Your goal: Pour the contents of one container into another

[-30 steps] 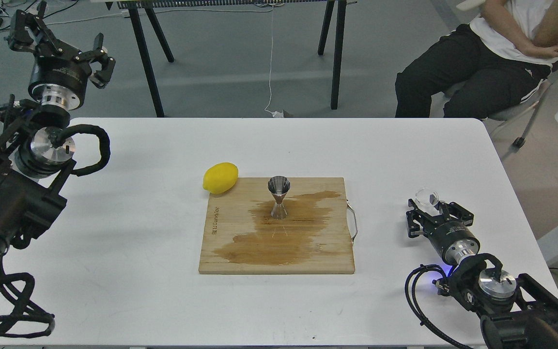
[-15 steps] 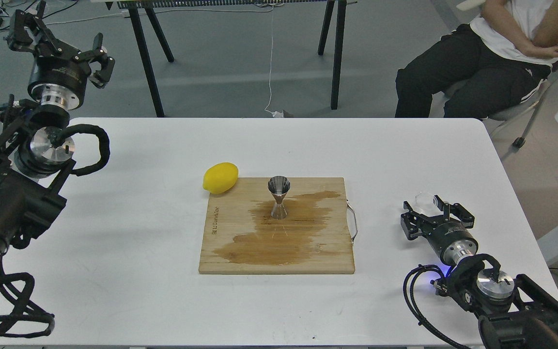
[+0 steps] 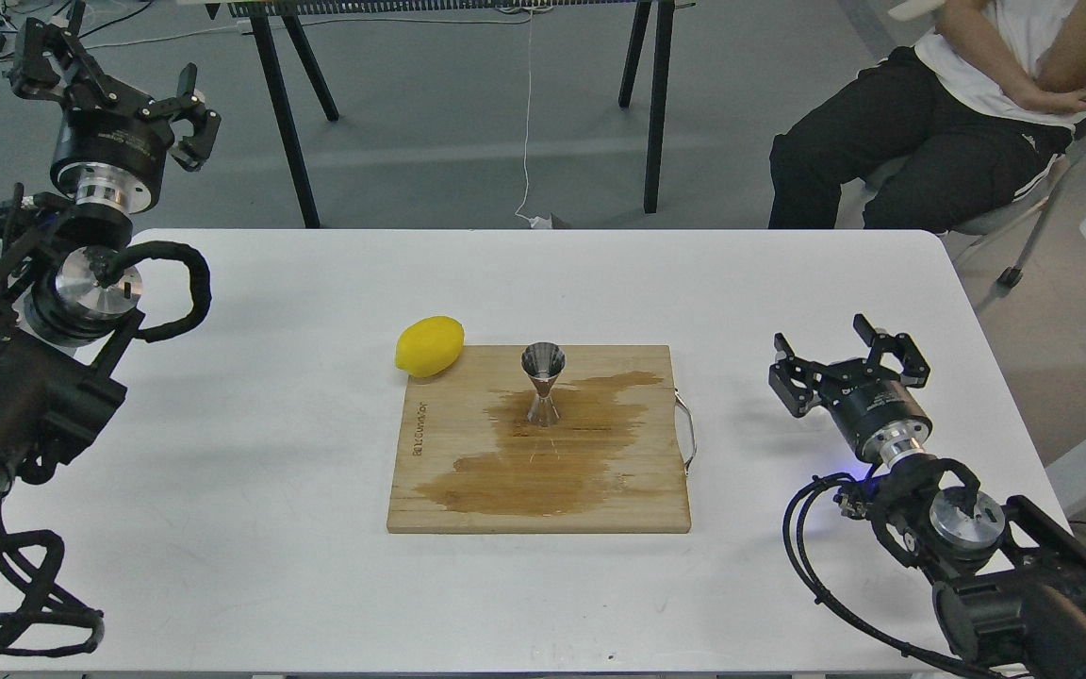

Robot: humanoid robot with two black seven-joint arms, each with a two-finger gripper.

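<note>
A steel jigger [image 3: 542, 383] stands upright near the middle of a wooden cutting board [image 3: 468, 471] on a white table [image 3: 270, 453], seen from the robot's head. A broad dark wet stain [image 3: 543, 462] spreads over the board around the jigger's foot and toward the board's near edge. A yellow lemon [image 3: 429, 345] lies on the table touching the board's far left corner. A thin metal handle [image 3: 687, 432] projects from the board's right edge.

To the right of the board, well clear of it, the right gripper [image 3: 847, 354] hovers over the table with its two fingers spread wide apart and nothing visible between them. The clear glass cup cannot be made out anywhere near it or elsewhere in this view.

Far to the left of the board, past the table's far left corner, the left gripper [image 3: 109, 83] is raised high, fingers parted and empty. A seated person [image 3: 958, 104] in black trousers sits beyond the table's far right corner.
</note>
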